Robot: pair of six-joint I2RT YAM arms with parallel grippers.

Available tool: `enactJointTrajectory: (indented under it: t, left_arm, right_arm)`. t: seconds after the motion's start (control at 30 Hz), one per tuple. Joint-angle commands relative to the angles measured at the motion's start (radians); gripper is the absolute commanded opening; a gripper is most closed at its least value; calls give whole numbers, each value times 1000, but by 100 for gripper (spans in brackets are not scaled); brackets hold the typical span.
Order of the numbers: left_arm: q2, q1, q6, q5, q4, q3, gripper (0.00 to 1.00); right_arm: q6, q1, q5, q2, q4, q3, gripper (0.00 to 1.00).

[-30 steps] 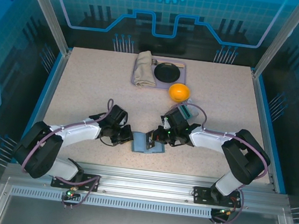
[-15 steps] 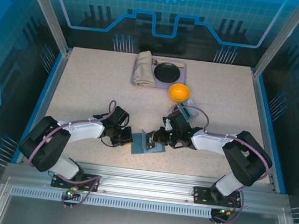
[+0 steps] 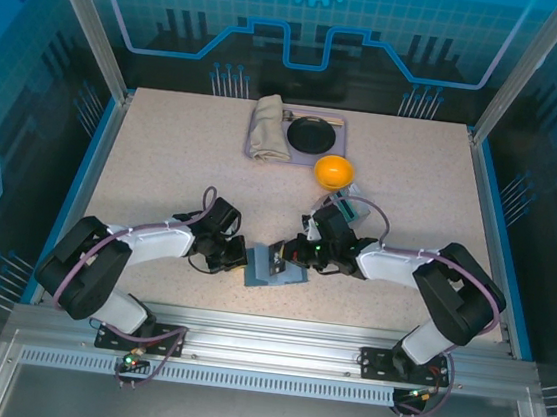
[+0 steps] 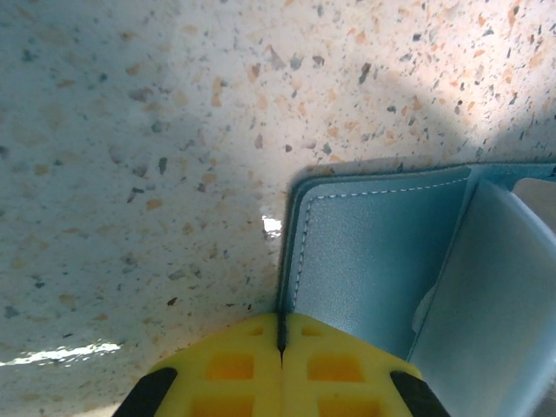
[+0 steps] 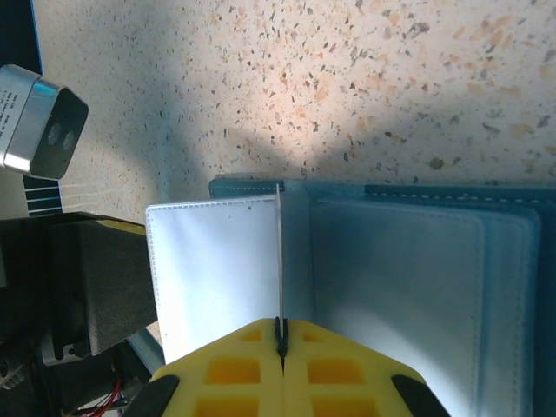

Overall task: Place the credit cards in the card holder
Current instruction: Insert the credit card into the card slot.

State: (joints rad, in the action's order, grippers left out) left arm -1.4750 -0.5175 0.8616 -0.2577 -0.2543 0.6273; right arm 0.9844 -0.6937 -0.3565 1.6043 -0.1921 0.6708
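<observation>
Card holder, look: slate-blue soft wallet [image 3: 263,273] lying open, with pale stitching along its rounded border [image 4: 365,252]; in the right wrist view the inside shows a pale stitched panel on one side and stepped darker-blue pockets [image 5: 400,287] on the other.
Card holder, place: on the speckled surface [image 3: 163,165], near the front edge and about midway left to right, between the two claws.
Card holder, direction: it lies flat and spread. Its long axis runs left to right, and the fold crosses it from near to far.
Thin leaf: a thin sheet [image 5: 279,252] stands on edge from the middle of the open card holder, seen edge-on. Whether it is a card or a leaf of the wallet cannot be told.
Left claw: its yellow fingers [image 3: 240,257] are pressed together [image 4: 281,323] and pinch the left border of the card holder.
Right claw: it comes from the right [image 3: 291,258], fingers closed [image 5: 280,328] on the near end of the thin leaf.
Far side of surface: an orange bowl [image 3: 334,172] sits just in front of a grey tray [image 3: 294,156], which carries a folded beige cloth [image 3: 268,127] and a dark round dish [image 3: 312,134], well apart from the card holder.
</observation>
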Motion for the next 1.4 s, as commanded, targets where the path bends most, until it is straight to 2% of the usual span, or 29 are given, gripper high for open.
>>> enactJointTrajectory:
  t: [0.0,0.27,0.7,0.97,1.2,1.37]
  left_arm:
    - [-8,-9,11,18,0,16,0]
    - [10,-9,21,25,-5,10,0]
    - [11,-10,45,32,-4,9,0]
    - [7,-10,56,23,19,8,0]
    - [9,-11,63,23,26,2,0]
    - [12,-10,57,28,15,2,0]
  right_arm:
    - [20,-10,-15,44,-36,-9,2]
    - [24,-22,-12,88,-68,-26,2]
    - [11,-31,-13,28,-50,-66,2]
    - [71,-71,-25,105,-150,-18,4]
    - [78,-93,-22,131,-137,14,10]
    - [13,-87,26,71,19,36,20]
